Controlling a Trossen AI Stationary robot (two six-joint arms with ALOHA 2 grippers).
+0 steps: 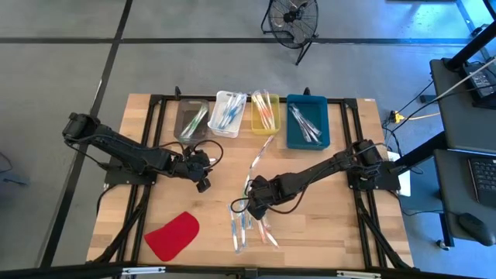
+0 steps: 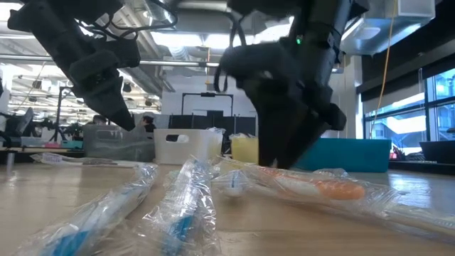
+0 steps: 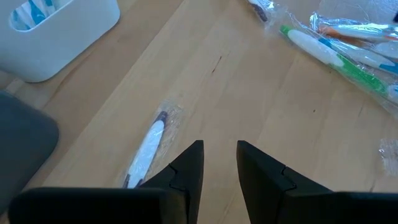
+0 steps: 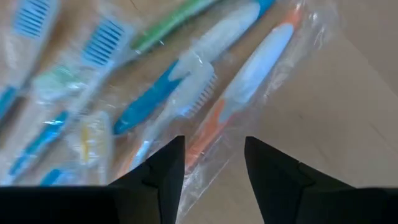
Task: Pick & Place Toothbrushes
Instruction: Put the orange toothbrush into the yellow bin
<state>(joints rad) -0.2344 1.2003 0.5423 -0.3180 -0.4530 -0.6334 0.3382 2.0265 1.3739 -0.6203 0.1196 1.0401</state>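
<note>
- Over the toothbrushes [image 1: 246,225] near the table's [image 1: 333,232] front edge, the right gripper [image 4: 211,163] hangs open, holding nothing.
- Only the left wrist view shows one wrapped toothbrush [image 3: 146,149] beside the mostly closed, empty left gripper [image 3: 219,163].

Right gripper [image 4: 211,165]: two dark fingers [image 4: 163,171] parted, gap between them bare of anything held, over wooden worktop [image 4: 348,93]. Toothbrushes [image 4: 155,87]: clear-wrapped, heaped just ahead of the fingers. Orange-and-white toothbrush [image 4: 249,74] nearest the gap; blue-handled toothbrush [image 4: 149,99] beside it; green-handled toothbrush [image 4: 168,28] beyond.
</note>
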